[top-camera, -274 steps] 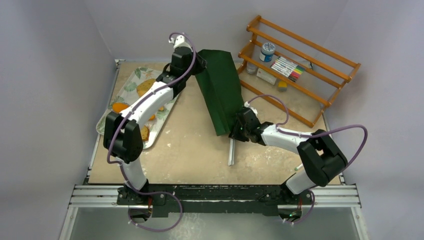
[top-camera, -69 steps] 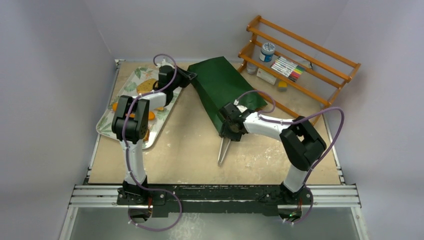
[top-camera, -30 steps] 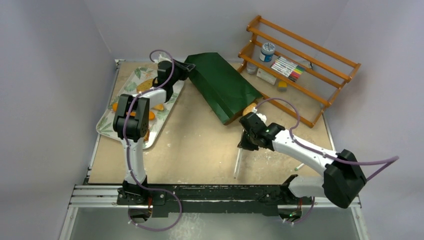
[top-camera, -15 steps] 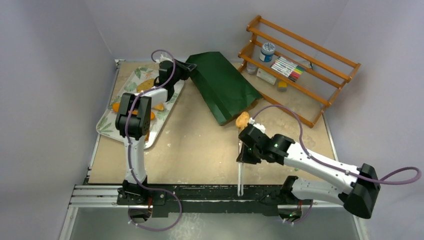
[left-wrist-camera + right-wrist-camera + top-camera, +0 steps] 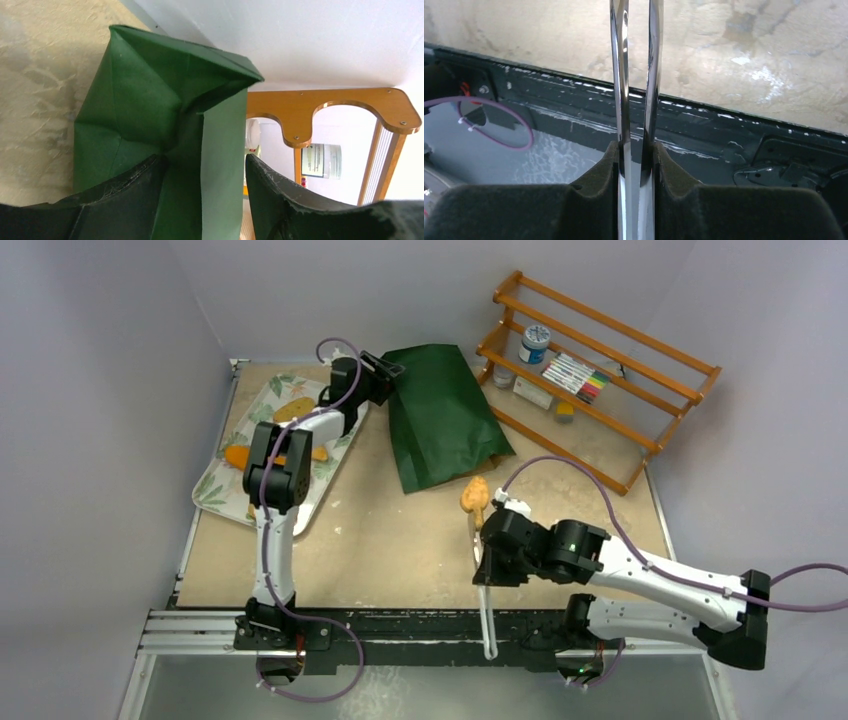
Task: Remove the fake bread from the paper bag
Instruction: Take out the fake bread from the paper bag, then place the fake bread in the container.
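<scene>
The dark green paper bag [image 5: 440,415] lies flat on the table with its mouth toward the near side. One tan piece of fake bread [image 5: 474,497] is held in the air by the tongs just outside that mouth. My left gripper [image 5: 383,372] is at the bag's far, folded end and stands open, with a green fold [image 5: 222,165] loose between its fingers. My right gripper [image 5: 490,558] is shut on metal tongs [image 5: 487,615], which reach over the front rail. In the right wrist view the two tong arms [image 5: 620,75] sit pinched between the pads [image 5: 599,170].
A floral tray [image 5: 215,490] at the left holds several orange bread pieces [image 5: 293,408]. A wooden rack [image 5: 600,365] with a jar, markers and small boxes stands at the back right. The black front rail [image 5: 400,625] runs along the near edge.
My left gripper has opened and let go of the bag's end, and the bag has dropped flat. The bread is now outside the mouth. My right arm has drawn the tongs back toward the rail.
</scene>
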